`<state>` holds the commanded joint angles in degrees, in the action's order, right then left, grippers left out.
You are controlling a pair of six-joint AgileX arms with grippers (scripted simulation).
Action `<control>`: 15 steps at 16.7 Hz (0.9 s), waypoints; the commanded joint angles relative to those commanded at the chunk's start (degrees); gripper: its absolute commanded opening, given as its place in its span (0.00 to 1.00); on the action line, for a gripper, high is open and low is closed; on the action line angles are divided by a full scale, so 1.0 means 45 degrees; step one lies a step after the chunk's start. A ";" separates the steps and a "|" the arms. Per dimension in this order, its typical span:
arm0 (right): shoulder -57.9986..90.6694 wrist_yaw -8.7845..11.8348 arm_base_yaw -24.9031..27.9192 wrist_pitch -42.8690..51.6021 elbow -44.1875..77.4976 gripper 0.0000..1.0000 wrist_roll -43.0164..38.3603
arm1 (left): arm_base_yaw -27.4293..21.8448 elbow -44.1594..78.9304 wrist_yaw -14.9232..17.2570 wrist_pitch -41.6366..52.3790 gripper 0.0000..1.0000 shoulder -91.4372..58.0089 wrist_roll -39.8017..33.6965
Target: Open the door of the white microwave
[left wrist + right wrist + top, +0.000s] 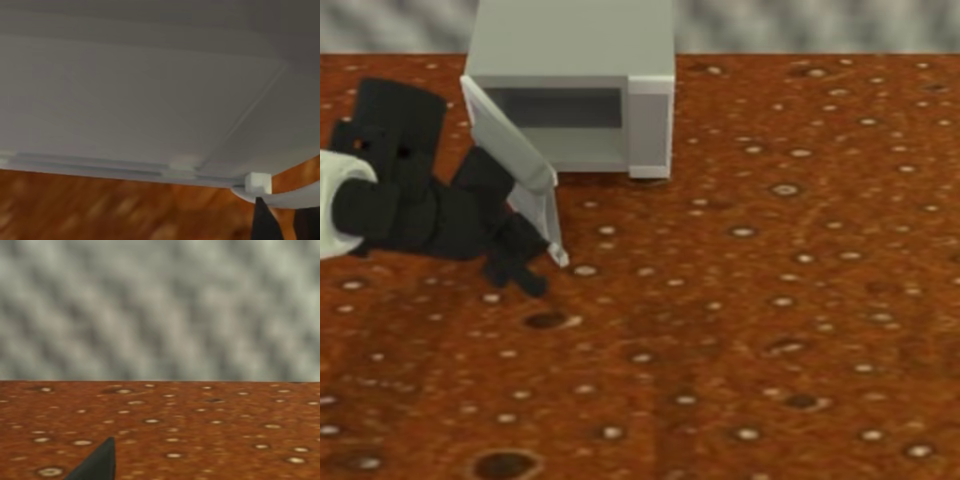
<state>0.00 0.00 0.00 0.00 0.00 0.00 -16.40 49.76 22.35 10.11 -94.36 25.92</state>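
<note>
The white microwave (575,40) stands at the back of the table, left of centre. Its door (510,135) is swung out towards the front left, and the dim cavity (555,108) shows behind it. My left gripper (535,262) is at the door's free edge, shut on the slim handle (558,250). In the left wrist view the door panel (125,100) fills most of the picture. The handle bar (295,196) there crosses just above my left gripper (285,215). My right gripper (100,465) is out of the top view and far from the microwave.
The narrow grey control panel (650,125) is on the microwave's right side. The brown speckled table (770,330) stretches to the front and right. A grey patterned wall (160,305) rises behind the table's far edge.
</note>
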 joint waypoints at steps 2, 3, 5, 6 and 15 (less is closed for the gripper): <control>0.0000 0.0000 0.0000 0.0000 0.0000 1.00 0.0000 | 0.0114 -0.0009 0.0112 0.0104 0.00 -0.0001 0.0208; 0.0000 0.0000 0.0000 0.0000 0.0000 1.00 0.0000 | 0.0117 -0.0009 0.0115 0.0107 0.00 -0.0001 0.0214; 0.0000 0.0000 0.0000 0.0000 0.0000 1.00 0.0000 | 0.0117 -0.0009 0.0115 0.0107 0.00 -0.0001 0.0214; 0.0000 0.0000 0.0000 0.0000 0.0000 1.00 0.0000 | 0.0117 -0.0009 0.0115 0.0107 0.00 -0.0001 0.0214; 0.0000 0.0000 0.0000 0.0000 0.0000 1.00 0.0000 | 0.0117 -0.0009 0.0115 0.0107 0.00 -0.0001 0.0214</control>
<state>0.00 0.00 0.00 0.00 0.00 0.00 -15.87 49.72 22.87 10.59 -94.37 26.89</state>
